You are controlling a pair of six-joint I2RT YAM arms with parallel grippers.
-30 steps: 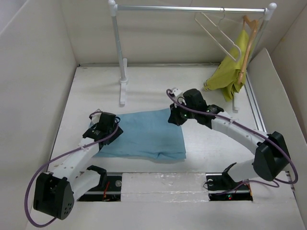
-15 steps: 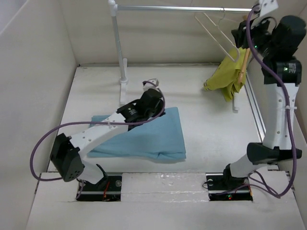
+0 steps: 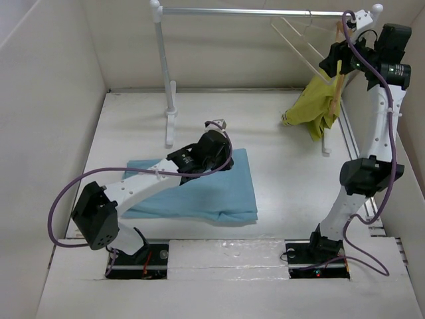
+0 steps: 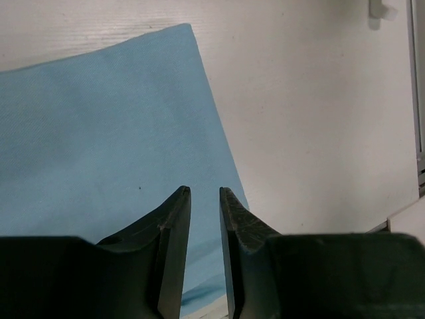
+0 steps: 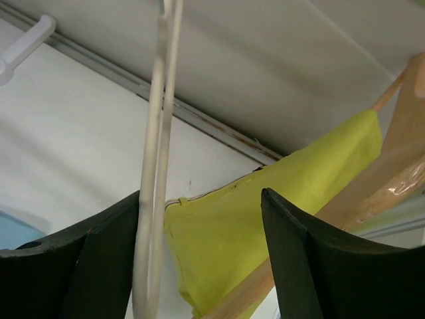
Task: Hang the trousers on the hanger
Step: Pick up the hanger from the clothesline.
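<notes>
The light blue trousers (image 3: 199, 193) lie folded flat on the table. Their far right corner shows in the left wrist view as blue cloth (image 4: 99, 133). My left gripper (image 3: 224, 158) hovers over that corner. Its tips (image 4: 204, 191) stand a narrow gap apart with nothing between them. The cream-white hanger (image 3: 302, 46) hangs on the rail at the back right. My right gripper (image 3: 333, 58) is raised beside it, wide open (image 5: 201, 194). The hanger's thin bar (image 5: 156, 166) runs just inside its left finger (image 5: 113, 252), and I cannot tell whether they touch.
A white clothes rack (image 3: 265, 11) stands at the back, its left post (image 3: 164, 73) on a foot behind the trousers. A tan wooden hanger (image 3: 340, 73) carrying a yellow-green garment (image 3: 315, 106) hangs right behind my right gripper. Walls enclose the table.
My right arm left the trousers' corner, rose to the rack and opened beside the hanger. My left arm swung from the trousers' left edge across to their far right corner.
</notes>
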